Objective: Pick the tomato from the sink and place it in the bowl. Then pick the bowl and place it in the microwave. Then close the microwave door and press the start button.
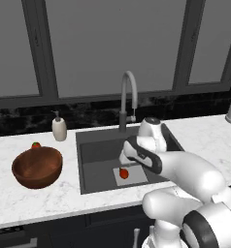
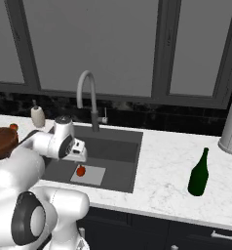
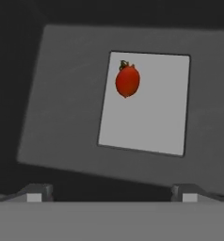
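Above the sink (image 1: 95, 145), the released tool (image 3: 111, 190) hovers; next, descend to grasp the tomato (image 3: 127, 80).

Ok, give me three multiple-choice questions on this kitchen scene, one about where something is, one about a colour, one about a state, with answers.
1. Where does the tomato lie?
A. in the bowl
B. on the pale plate on the sink floor
C. on the counter

2. What colour is the bottle on the counter right of the sink?
A. dark green
B. white
C. red

3. How is the gripper?
A. shut on the tomato
B. shut and empty
C. open, above the sink

Answers: 1 B, the hand view shows it on the plate. 2 A, it is green in the right base view. 3 C, its finger tips stand wide apart, short of the tomato.
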Available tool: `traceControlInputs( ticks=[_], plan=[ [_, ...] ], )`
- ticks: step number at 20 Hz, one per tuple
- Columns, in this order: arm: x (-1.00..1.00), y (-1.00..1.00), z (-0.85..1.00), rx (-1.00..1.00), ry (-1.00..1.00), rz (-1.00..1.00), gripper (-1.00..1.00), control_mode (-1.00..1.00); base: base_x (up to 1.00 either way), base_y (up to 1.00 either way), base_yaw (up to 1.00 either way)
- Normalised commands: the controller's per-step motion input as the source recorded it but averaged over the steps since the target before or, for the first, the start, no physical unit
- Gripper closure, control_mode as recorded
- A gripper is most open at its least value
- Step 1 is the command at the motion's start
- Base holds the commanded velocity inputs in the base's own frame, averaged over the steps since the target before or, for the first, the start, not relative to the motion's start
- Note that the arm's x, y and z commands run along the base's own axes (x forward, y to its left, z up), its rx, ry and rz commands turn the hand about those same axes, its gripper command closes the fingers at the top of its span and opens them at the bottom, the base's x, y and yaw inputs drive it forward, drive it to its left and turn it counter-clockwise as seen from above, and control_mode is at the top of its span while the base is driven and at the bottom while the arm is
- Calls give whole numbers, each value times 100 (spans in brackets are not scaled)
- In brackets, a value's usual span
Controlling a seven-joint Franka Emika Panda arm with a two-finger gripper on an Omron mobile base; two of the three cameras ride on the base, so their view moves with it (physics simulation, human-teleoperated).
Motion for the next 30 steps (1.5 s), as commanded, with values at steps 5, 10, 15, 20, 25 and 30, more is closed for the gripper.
traceControlInputs(
  ticks=[5,10,15,20,25,30],
  plan=[
    [51,0,-37,0,0,0,-100,-100,0,0,0],
    [53,0,-32,0,0,0,-100,-100,0,0,0],
    [45,0,-33,0,0,0,-100,-100,0,0,0],
    [30,0,-39,0,0,0,-100,-100,0,0,0],
    [33,7,-40,0,1,0,-100,-100,0,0,0],
    [30,11,-35,-1,4,0,-100,-100,0,0,0]
  ],
)
